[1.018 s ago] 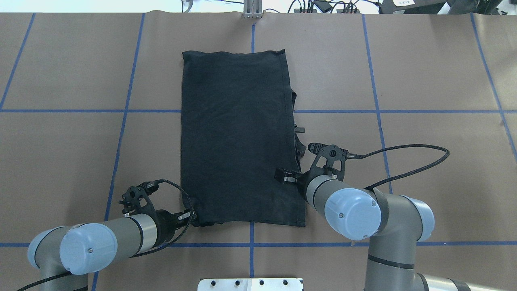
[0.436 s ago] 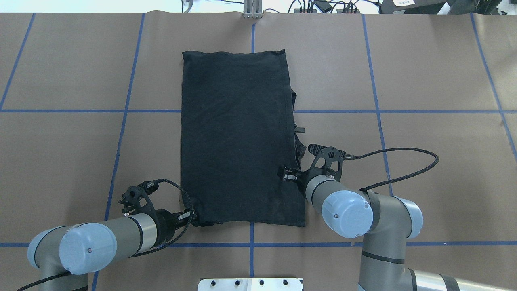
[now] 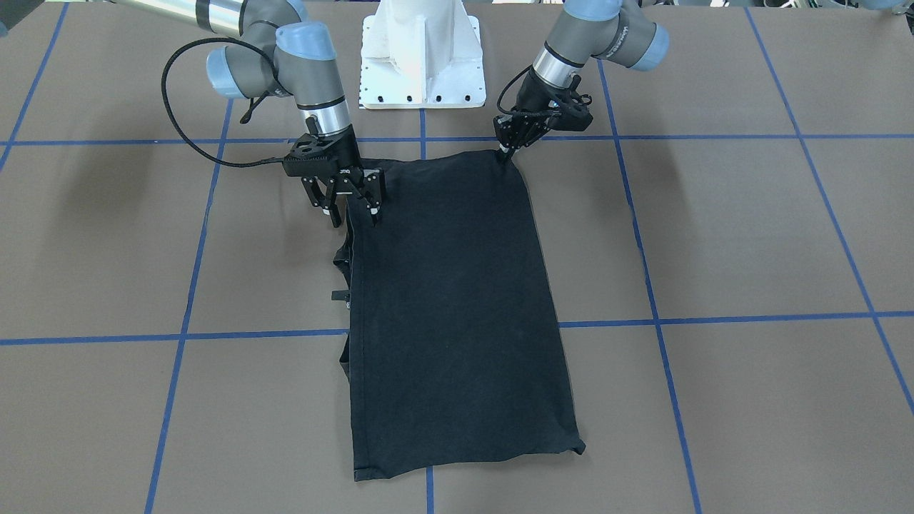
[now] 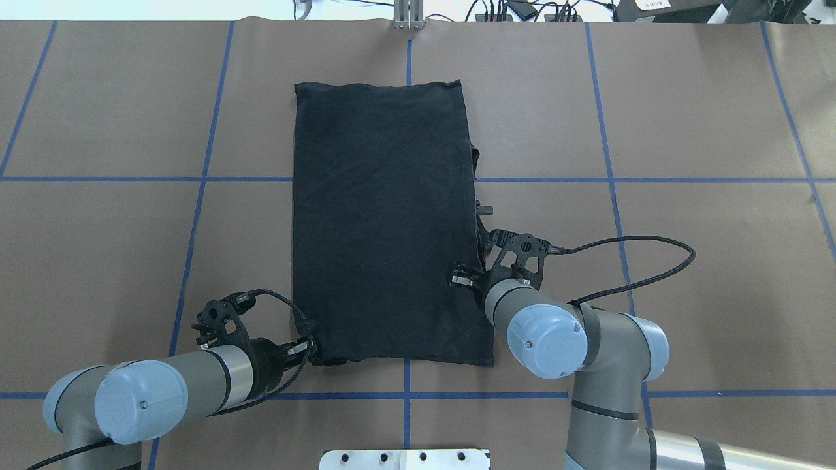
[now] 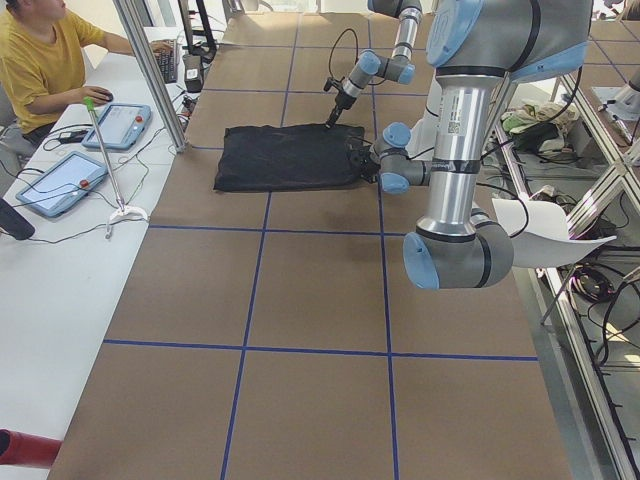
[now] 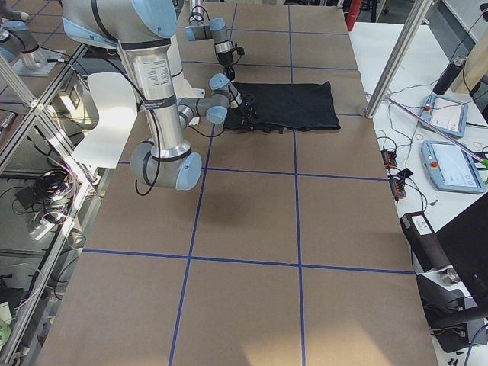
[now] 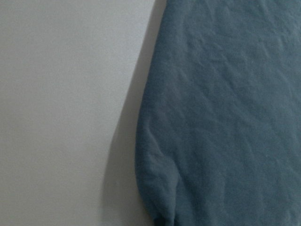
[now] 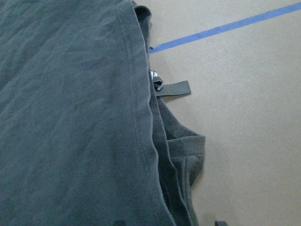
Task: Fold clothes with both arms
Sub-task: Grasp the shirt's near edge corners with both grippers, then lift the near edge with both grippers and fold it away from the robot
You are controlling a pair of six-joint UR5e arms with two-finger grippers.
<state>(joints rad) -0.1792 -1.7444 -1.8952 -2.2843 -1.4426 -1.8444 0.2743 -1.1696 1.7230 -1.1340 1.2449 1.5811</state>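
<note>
My left tool (image 4: 309, 346) pinches the nearest corner of the black T-shirt (image 4: 382, 209), folded flat ahead; my right tool (image 3: 353, 213), spread, straddles its side edge. I should gather every layer before closing.

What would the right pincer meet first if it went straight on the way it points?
Probably the T-shirt: the right pincer points down at its side edge, jaws open; gap unclear.
</note>
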